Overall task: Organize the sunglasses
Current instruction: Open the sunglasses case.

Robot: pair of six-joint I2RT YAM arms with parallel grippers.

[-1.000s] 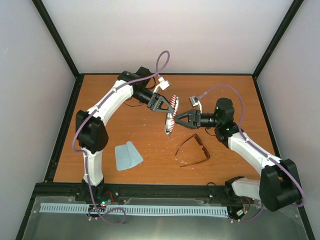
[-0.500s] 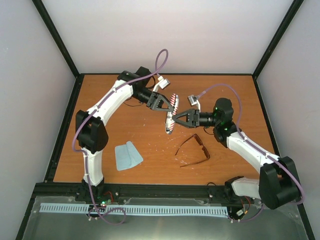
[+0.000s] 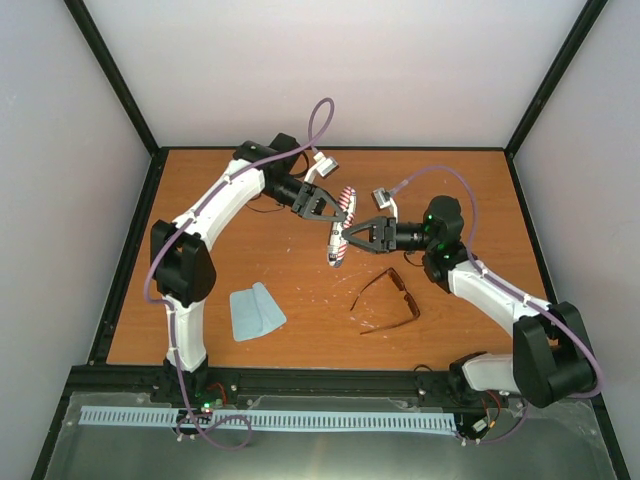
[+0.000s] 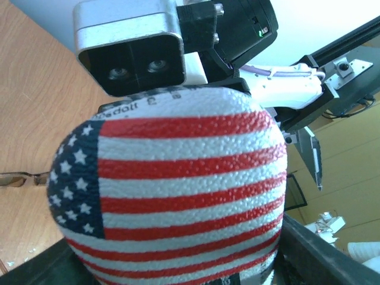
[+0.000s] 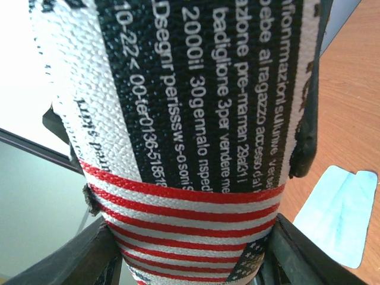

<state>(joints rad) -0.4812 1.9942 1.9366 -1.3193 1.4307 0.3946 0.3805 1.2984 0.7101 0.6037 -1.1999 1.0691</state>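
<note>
Aloft, clamped between left gripper (image 3: pixel 336 206) and right gripper (image 3: pixel 350 238): flag-striped case (image 3: pixel 336 254) printed "2000il 30gennaio"; down on table (image 3: pixel 200 210), near-right of case and clear of both grippers, sunglasses (image 3: pixel 392 300) with arms unfolded.

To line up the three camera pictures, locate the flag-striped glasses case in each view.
Top external: the case sits near the picture's centre, over the table.
Left wrist: its rounded stars-and-stripes end fills the centre and bottom.
Right wrist: its printed side and red stripes fill the left and middle.
Shared landmark: the orange-brown table, upper left in the left wrist view, right edge in the right wrist view.
</note>
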